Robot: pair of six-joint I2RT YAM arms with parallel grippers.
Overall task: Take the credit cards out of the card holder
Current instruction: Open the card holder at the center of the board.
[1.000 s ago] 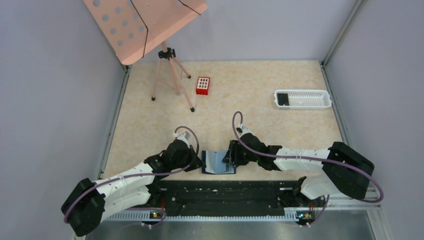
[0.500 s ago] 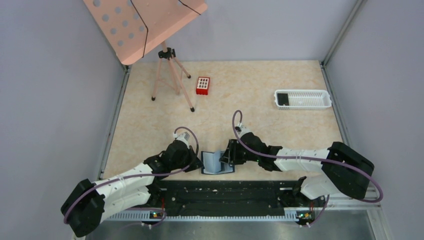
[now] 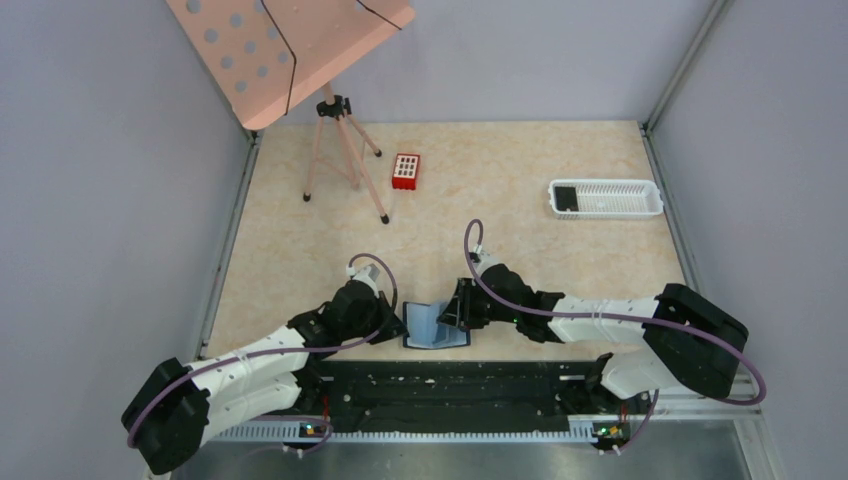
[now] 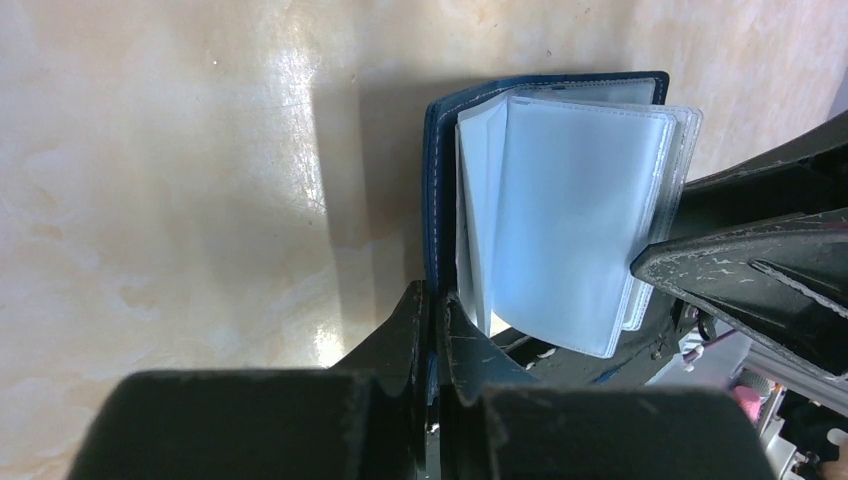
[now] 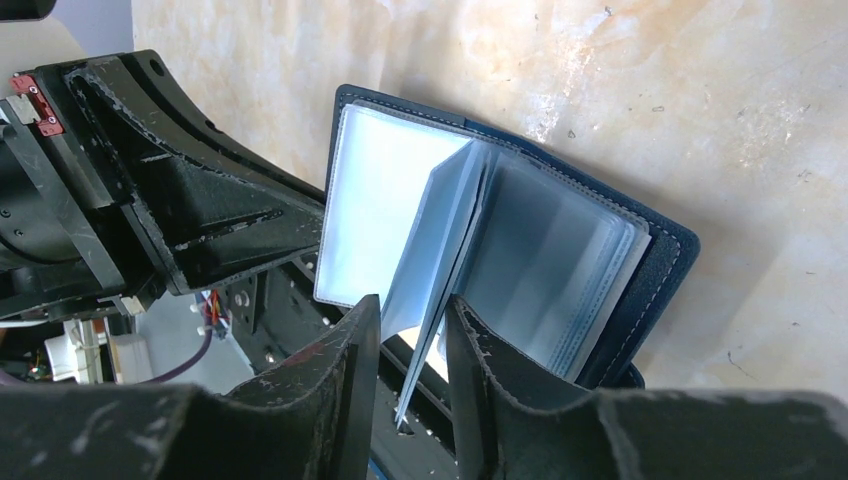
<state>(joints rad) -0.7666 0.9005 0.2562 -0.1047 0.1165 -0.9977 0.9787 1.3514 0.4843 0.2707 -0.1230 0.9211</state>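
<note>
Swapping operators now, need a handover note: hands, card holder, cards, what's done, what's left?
Left hand: shut on the blue cover edge of the card holder, which lies open between the two hands.
Right hand: straddles one clear sleeve; it is not clamped.
Cards: one dark card lies in the white tray, far right. None shows in the visible sleeves.
Left: check the other sleeves, pull out any cards.

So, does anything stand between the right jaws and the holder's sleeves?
Nothing visible does. The right jaws straddle one clear sleeve of the open holder, and the left jaws pinch its cover edge.
</note>
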